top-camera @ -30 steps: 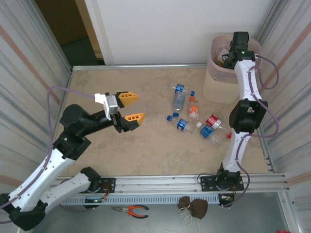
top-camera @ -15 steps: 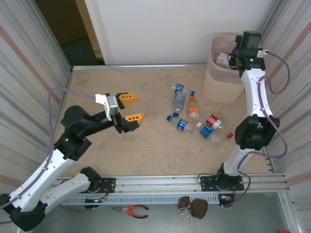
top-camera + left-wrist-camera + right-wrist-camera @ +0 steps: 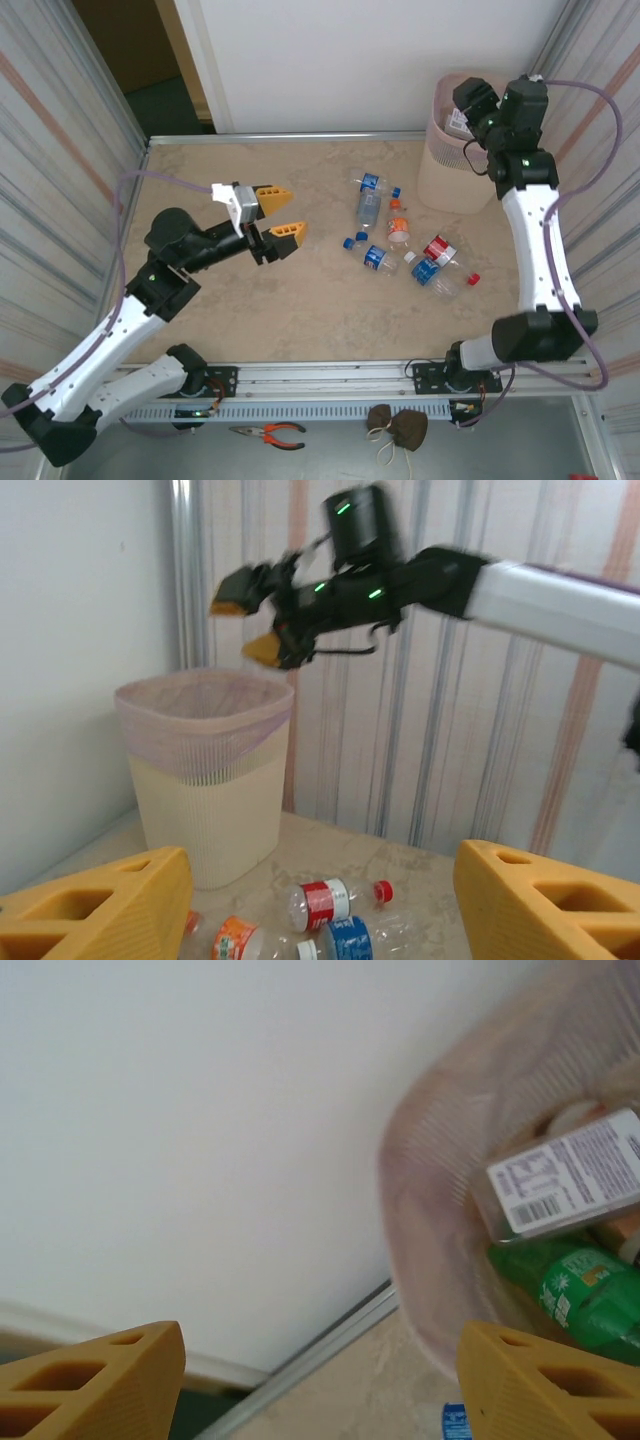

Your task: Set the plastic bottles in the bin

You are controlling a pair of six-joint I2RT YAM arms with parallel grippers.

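top external view: the bin (image 3: 440, 182) stands at the far right corner of the table (image 3: 300, 300), close to the wall. a loose cluster of plastic bottles (image 3: 370, 207) lies on the table just in front of it and to its left.
in the bin: the right wrist view looks down on a green bottle (image 3: 580, 1295) with a white-labelled bottle (image 3: 565, 1185) lying over it.
on the table: several remain, all on their sides and some touching, among them a red-labelled bottle (image 3: 439, 248), a blue-labelled bottle (image 3: 378, 259) and an orange-labelled bottle (image 3: 398, 229).
right gripper (image 3: 248, 628): above the bin's rim, jaws apart with nothing between them; released.
left gripper (image 3: 292, 211): over bare table well to the left of the cluster, jaws spread and empty, pointed toward the bottles.
how a bottle will handle: they look empty, so probably very light. the walls are likely thin and will dent under a hard squeeze, but should not break. the round, smooth bodies may roll away or slip out of a skewed pinch.
where to take hold: across the middle of the body at the label, with the jaws square to the long axis. the neck and cap look too narrow for a sure grip.
first pick: an outer bottle of the cluster, where both fingers have room to come down without nudging its neighbours.
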